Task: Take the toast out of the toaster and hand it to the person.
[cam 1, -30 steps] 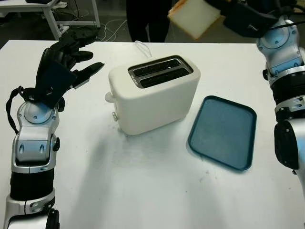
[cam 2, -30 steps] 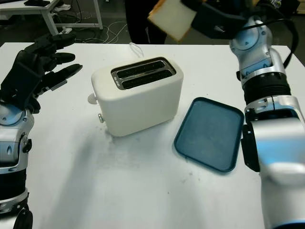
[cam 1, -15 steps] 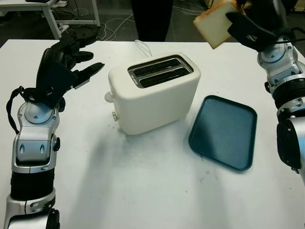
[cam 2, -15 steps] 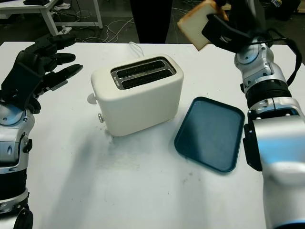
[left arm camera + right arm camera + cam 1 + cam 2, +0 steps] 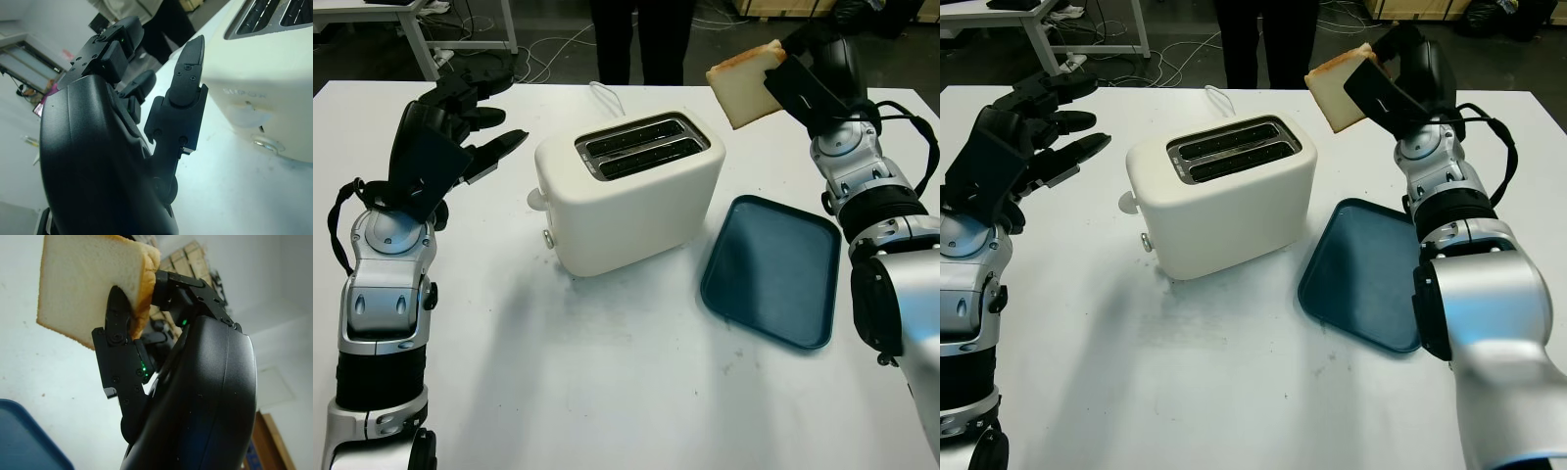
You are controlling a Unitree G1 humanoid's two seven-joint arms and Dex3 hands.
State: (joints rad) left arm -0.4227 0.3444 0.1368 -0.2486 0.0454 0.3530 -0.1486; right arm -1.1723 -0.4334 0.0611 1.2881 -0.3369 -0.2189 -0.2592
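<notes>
Toast (image 5: 748, 82) lowered from a second ago, right robot hand (image 5: 808, 83) gripping it, left robot hand (image 5: 440, 137) empty beside branded toaster (image 5: 631, 191)

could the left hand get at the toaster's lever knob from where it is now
Probably yes. The left hand is open, raised over the table on the knob's side of the toaster. The knob sticks out of the end wall facing that hand, with bare table and nothing standing between them.

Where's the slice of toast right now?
The toast is in the air, gripped by the right hand, up at the right of the head views, beyond the blue tray and right of the toaster.
</notes>
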